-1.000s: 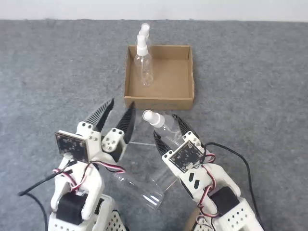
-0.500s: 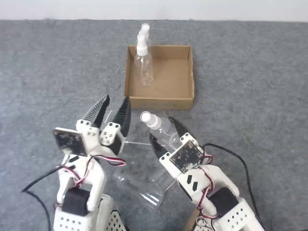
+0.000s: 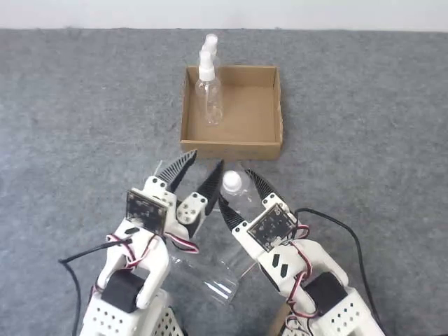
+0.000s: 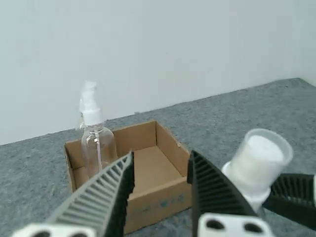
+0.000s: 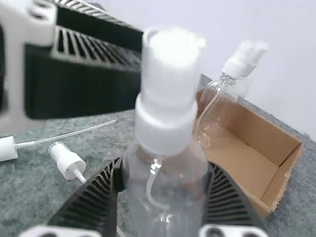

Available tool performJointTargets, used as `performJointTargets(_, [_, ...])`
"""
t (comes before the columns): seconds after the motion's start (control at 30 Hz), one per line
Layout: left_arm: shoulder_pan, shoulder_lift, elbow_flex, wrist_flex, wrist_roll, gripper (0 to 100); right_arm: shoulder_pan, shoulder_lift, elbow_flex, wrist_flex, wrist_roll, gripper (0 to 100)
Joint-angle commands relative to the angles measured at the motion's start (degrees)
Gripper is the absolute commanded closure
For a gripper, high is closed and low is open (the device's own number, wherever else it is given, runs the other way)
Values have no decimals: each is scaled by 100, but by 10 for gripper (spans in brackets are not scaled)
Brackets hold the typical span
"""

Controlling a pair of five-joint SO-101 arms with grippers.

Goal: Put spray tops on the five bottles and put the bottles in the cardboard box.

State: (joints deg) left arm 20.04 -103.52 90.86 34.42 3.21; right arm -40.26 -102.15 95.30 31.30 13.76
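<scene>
- Since half a second ago the left gripper (image 3: 199, 175) has swung over toward the other arm. Its ribbed black fingers are spread apart with nothing between them.
- One of those fingers now sits just beside the white cap of the clear plastic spray bottle (image 3: 232, 183). In the left wrist view the cap lies outside the gap, not in it.
- Over the same half second the cap has turned from tilted toward the left arm to facing almost straight up.
- The right gripper (image 3: 241, 198) is clamped on this bottle's body, one finger on each side below the shoulder. The bottle is held off the surface, near the front wall of the brown cardboard box (image 3: 231, 149).
- Inside the box, at its far corner on the left arm's side, an upright clear bottle with a spray top (image 3: 210, 98) stands. A second spray-topped bottle (image 3: 211, 40) stands just behind it.
- Between the two arms, an uncapped clear bottle (image 3: 206, 276) lies on its side on the grey carpeted table (image 3: 364, 105).
- A loose white spray top (image 5: 66, 160) with a thin dip tube lies on the carpet near the held bottle.
</scene>
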Motion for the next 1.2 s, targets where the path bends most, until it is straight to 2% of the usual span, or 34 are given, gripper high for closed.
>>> performJointTargets(0.0, [255, -97, -66, 44, -176, 831, -66, -189, -35, -48, -18, 898])
performJointTargets(0.17, [422, -97, -66, 62, -325, 831, -57, -189, -26, -31, 0, 898])
performJointTargets(0.4, [229, -97, -330, 264, -299, 831, -57, -189, -9, -22, 9, 898])
performJointTargets(0.77, [-914, -97, -1121, 510, -53, 831, 347, -189, 35, -4, -26, 898])
performJointTargets(1.0, [-2233, -97, -1121, 1116, -9, 831, 347, -189, 62, -4, -26, 898])
performJointTargets(1.17, [-2769, -97, -1103, 1565, -9, 831, 347, -189, 105, -4, -26, 898])
